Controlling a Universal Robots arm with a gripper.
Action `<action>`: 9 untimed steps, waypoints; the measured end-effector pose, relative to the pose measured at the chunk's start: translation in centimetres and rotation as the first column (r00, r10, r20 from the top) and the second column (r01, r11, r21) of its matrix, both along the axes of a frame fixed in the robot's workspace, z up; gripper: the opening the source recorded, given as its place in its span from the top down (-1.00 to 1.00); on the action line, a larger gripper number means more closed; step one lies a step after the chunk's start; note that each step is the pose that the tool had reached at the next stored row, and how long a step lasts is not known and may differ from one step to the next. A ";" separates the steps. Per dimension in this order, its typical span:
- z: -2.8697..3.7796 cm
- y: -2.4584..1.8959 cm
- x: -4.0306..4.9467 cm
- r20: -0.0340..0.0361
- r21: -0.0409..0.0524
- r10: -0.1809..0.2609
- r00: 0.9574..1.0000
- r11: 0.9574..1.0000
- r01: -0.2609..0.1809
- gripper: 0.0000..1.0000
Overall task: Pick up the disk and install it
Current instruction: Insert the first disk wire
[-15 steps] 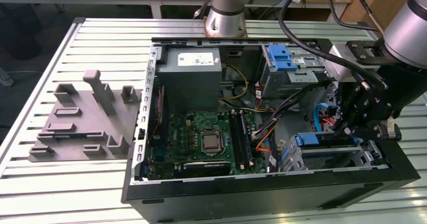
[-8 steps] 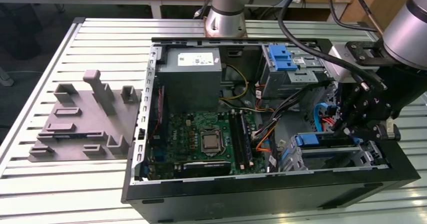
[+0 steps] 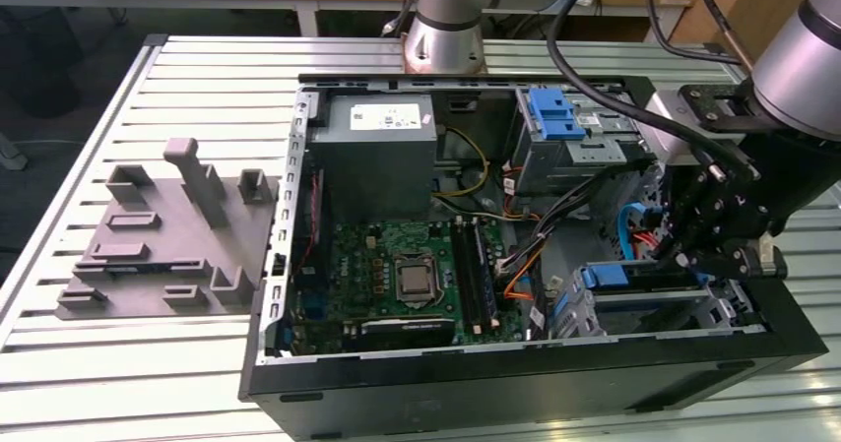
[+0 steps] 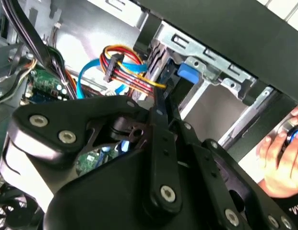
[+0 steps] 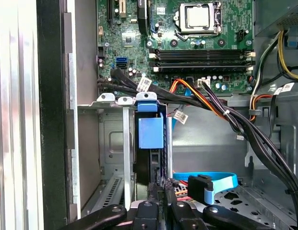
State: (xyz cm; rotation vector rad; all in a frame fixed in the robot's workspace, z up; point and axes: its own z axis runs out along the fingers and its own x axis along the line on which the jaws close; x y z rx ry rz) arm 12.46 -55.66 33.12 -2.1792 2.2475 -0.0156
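My black pincer (image 5: 158,203) was clenched on the flat silver disk with blue plastic rails (image 5: 151,132), seen edge-on. It stood upright in the metal drive cage (image 5: 115,143) of the open black computer case (image 3: 526,383) on the bench (image 3: 158,363).

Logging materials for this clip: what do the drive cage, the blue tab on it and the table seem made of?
Drive cage: looks like bare sheet metal, dull grey with punched holes and folded edges.
Blue tab: probably moulded plastic, even matte colour.
Table: apparently aluminium slats, pale with a soft sheen and lengthwise grooves.
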 end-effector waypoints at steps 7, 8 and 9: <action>-0.33 0.00 0.00 -0.001 0.000 0.000 1.000 1.000 0.000 0.66; -0.34 0.00 0.00 -0.001 0.000 0.000 1.000 1.000 0.000 0.66; -0.34 0.00 0.00 -0.001 0.000 0.000 1.000 1.000 0.000 0.66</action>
